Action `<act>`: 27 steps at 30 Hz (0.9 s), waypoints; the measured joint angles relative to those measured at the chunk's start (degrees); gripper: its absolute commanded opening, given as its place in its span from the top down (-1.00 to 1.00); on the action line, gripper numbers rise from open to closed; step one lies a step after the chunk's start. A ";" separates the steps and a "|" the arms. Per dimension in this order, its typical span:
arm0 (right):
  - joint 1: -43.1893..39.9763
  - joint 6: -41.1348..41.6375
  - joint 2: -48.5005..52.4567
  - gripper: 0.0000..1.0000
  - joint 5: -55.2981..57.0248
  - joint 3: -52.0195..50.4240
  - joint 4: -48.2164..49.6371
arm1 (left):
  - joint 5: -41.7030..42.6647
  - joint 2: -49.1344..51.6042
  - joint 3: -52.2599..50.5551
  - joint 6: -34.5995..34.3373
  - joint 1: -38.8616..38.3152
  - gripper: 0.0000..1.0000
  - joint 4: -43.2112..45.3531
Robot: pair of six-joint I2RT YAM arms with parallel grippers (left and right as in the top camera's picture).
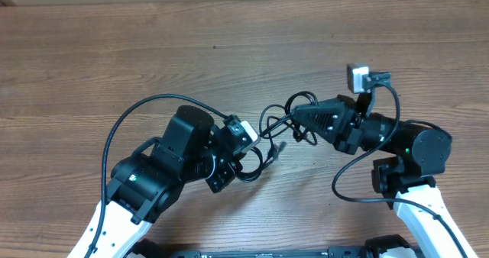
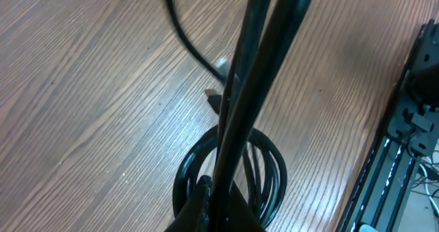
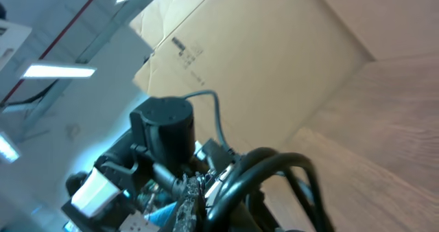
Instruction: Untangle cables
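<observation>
The cables (image 1: 269, 128) are thin black cords tangled between my two grippers near the table's middle. My left gripper (image 1: 257, 143) is shut on a strand. In the left wrist view that strand (image 2: 243, 88) runs taut from the left gripper (image 2: 223, 215) up out of frame, over a coil of loops (image 2: 271, 174) hanging above the wood. A silvery plug (image 2: 221, 66) and a dark plug (image 2: 212, 98) dangle beside it. My right gripper (image 1: 296, 114) points left, shut on the cable bundle. Thick black loops (image 3: 281, 165) arch out of the right gripper (image 3: 212, 211).
The wooden table (image 1: 153, 52) stretches wide behind the arms. A black rail (image 2: 411, 143) runs along the table's near edge. Each arm's own thick black wire curves beside it, left (image 1: 114, 132) and right (image 1: 340, 183). A cardboard box (image 3: 274, 60) stands beyond the table.
</observation>
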 measured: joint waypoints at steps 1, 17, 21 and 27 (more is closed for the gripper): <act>-0.66 0.17 0.00 0.92 0.00 0.00 0.04 | -0.24 0.00 0.07 0.00 0.00 0.92 -0.31; -14.23 4.04 0.00 0.92 -1.55 0.00 0.90 | -1.84 0.00 0.44 -0.22 -0.37 0.92 -3.61; -17.03 4.70 0.00 0.92 -3.23 0.00 0.90 | -2.49 0.00 0.44 -0.90 -0.37 0.91 -3.61; -21.59 5.51 0.00 0.92 -6.54 0.00 0.87 | -3.52 0.00 0.44 -1.46 -0.37 0.92 -3.61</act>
